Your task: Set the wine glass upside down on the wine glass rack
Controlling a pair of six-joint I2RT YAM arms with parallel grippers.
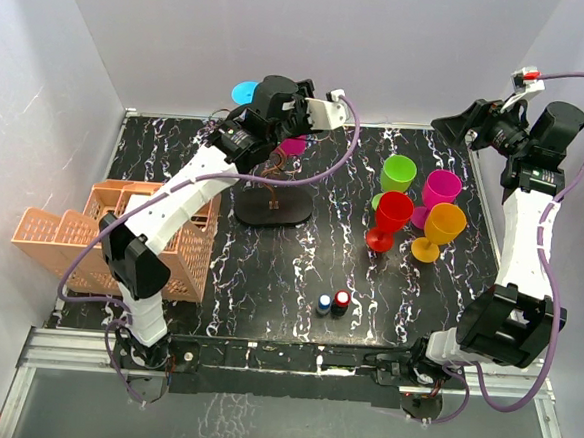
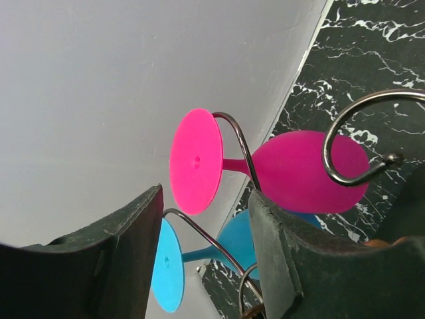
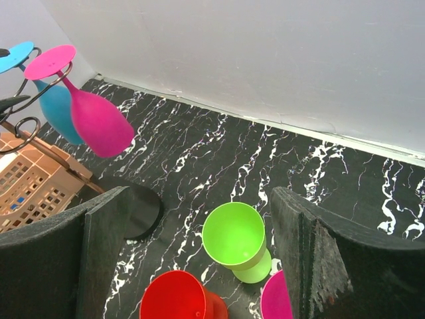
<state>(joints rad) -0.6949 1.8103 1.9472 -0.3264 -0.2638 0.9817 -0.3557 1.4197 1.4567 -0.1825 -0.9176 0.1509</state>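
A pink wine glass (image 2: 305, 171) hangs upside down from a scroll arm of the dark wire wine glass rack (image 2: 329, 143), its round foot above the hook. A blue glass (image 2: 166, 266) hangs the same way beside it. My left gripper (image 2: 206, 259) is just in front of them, open, with nothing between its fingers but the rack wire behind. From above, the left gripper (image 1: 325, 109) sits at the rack's top, over the pink glass (image 1: 293, 146). My right gripper (image 3: 199, 219) hovers open and empty, high above the standing glasses.
Green (image 1: 397, 173), magenta (image 1: 440, 189), red (image 1: 393, 211) and orange (image 1: 444, 225) glasses stand upright at the right. The rack's oval base (image 1: 273, 206) is at centre back. An orange lattice crate (image 1: 150, 239) sits at the left. Two small bottles (image 1: 332, 302) stand near the front.
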